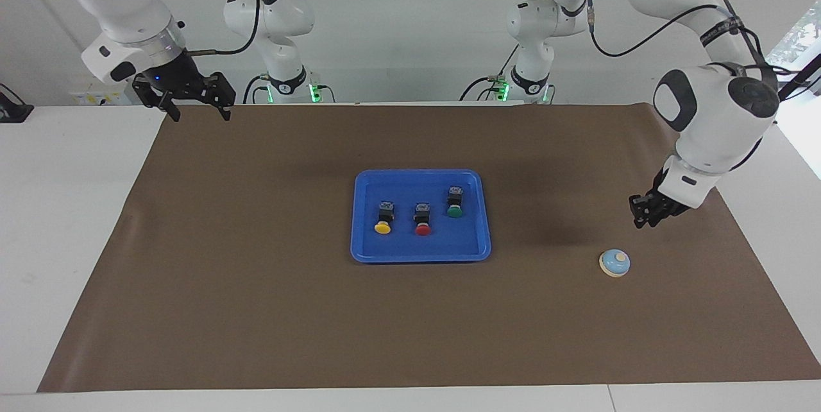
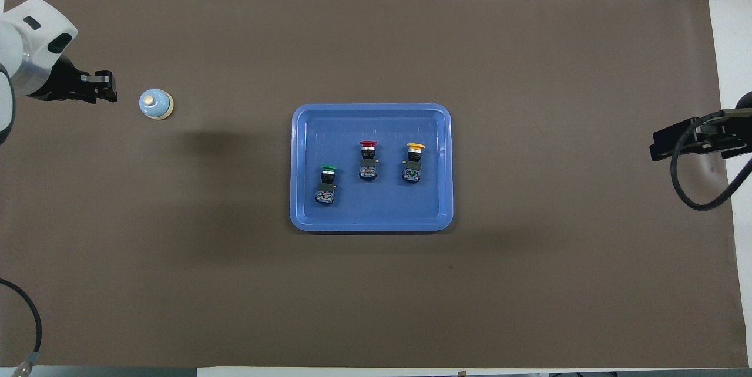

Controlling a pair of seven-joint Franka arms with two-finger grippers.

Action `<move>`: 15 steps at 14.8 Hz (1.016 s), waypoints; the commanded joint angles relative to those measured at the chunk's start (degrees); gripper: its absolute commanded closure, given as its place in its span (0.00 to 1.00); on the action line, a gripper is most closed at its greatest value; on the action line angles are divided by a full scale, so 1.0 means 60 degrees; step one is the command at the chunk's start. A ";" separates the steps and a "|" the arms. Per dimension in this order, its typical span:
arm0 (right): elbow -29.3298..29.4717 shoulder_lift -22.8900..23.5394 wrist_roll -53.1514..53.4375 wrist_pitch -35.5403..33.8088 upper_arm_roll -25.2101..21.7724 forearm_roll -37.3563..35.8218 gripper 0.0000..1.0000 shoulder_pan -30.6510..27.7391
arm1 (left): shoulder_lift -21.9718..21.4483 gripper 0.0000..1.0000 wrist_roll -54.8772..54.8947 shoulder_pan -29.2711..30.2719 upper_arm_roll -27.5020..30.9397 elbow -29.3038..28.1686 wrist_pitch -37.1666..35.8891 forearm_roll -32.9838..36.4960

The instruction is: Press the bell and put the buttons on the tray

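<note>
The light blue bell (image 1: 614,262) (image 2: 155,105) stands alone on the brown mat toward the left arm's end of the table, its cream knob uncovered. My left gripper (image 1: 644,214) (image 2: 106,86) hangs in the air beside the bell, clear of it and holding nothing. The blue tray (image 1: 420,258) (image 2: 371,225) lies mid-table. On it lie three buttons: yellow (image 1: 383,219) (image 2: 413,163), red (image 1: 422,220) (image 2: 368,161) and green (image 1: 455,203) (image 2: 326,184). My right gripper (image 1: 199,113) waits open and empty above the mat's edge at its end of the table.
A brown mat (image 1: 256,309) covers most of the white table (image 1: 64,219). A loose cable (image 2: 32,321) of the left arm curls over the mat's corner nearest the robots. A black mount (image 1: 13,110) sits at the table's edge by the right arm.
</note>
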 commanded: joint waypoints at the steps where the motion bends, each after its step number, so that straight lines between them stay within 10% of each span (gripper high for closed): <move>1: -0.0249 -0.0222 -0.0235 0.0015 0.0145 -0.0087 0.00 -0.0193 | -0.1135 0.00 -0.0293 -0.0073 0.0038 -0.0338 -0.0948 0.0236; 15: -0.0249 -0.0222 -0.0235 0.0015 0.0145 -0.0087 0.00 -0.0193 | -0.2105 0.00 -0.0205 -0.0351 -0.0035 -0.0309 -0.2957 -0.0260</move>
